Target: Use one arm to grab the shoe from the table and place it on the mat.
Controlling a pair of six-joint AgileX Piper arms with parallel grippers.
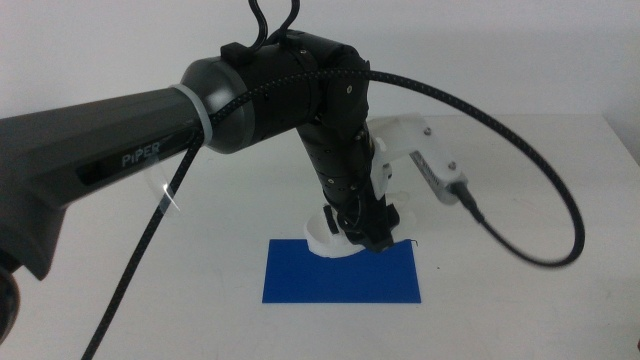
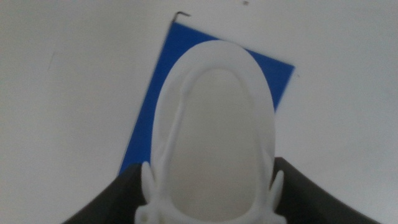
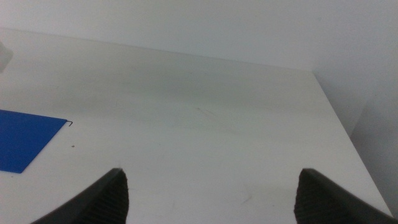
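Your left arm (image 1: pixel 150 130) comes in from the left of the middle view and bends down at frame centre. Left gripper (image 1: pixel 368 232) has the shoe (image 1: pixel 330 240) clamped: in the left wrist view the white shoe (image 2: pixel 214 143) fills the centre, a dark jaw pressed against each side of it.

Shoe sits at the mat's (image 1: pixel 342 273) top edge in the middle view, overlapping the blue; you can't tell if it touches the mat or hangs just above.

Right gripper (image 3: pixel 208 196) waits, jaws spread wide, nothing between them, over the bare table (image 3: pixel 205 124). Mat corner (image 3: pixel 25 140) shows at the left edge of its view.
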